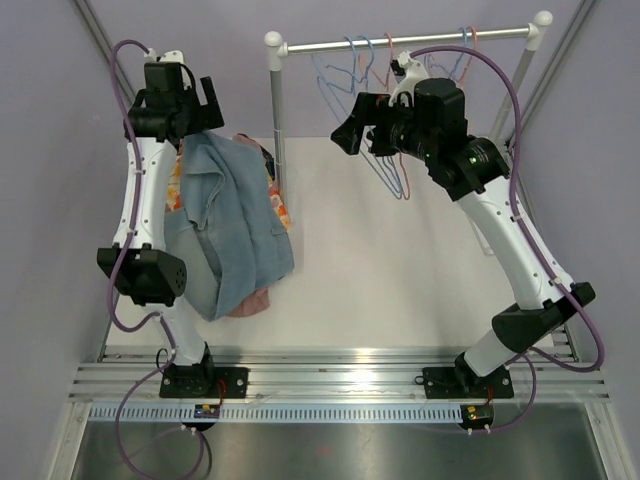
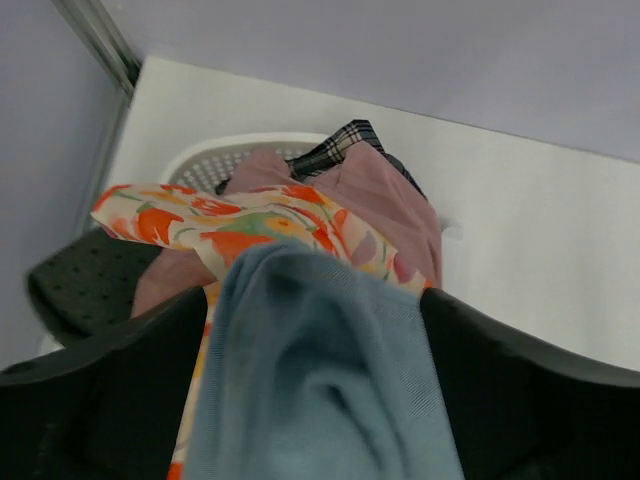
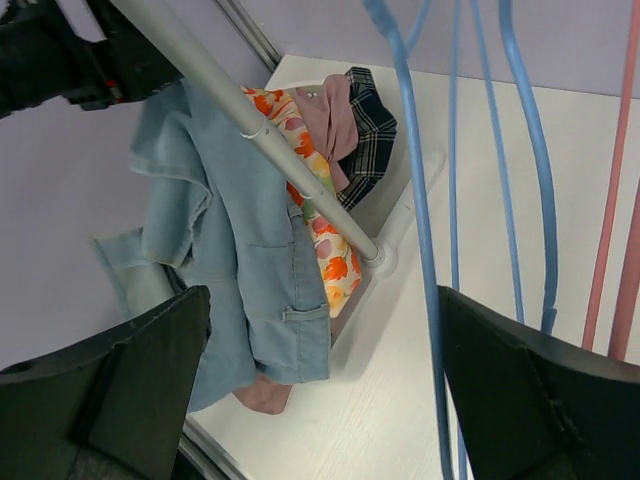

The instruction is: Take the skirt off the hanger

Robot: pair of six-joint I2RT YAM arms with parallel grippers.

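Observation:
The light blue denim skirt is coming free of my left gripper, draped down over the clothes pile at the left. In the left wrist view the skirt fills the gap between my fingers, and the left gripper is open around it. My right gripper is open and empty, up by the hangers on the rail. In the right wrist view a bare blue hanger wire runs down just inside the right finger, and the skirt shows at the left.
A white basket under the skirt holds floral, pink and plaid clothes. The rack's rail carries several blue and pink hangers. Its left post stands beside the pile.

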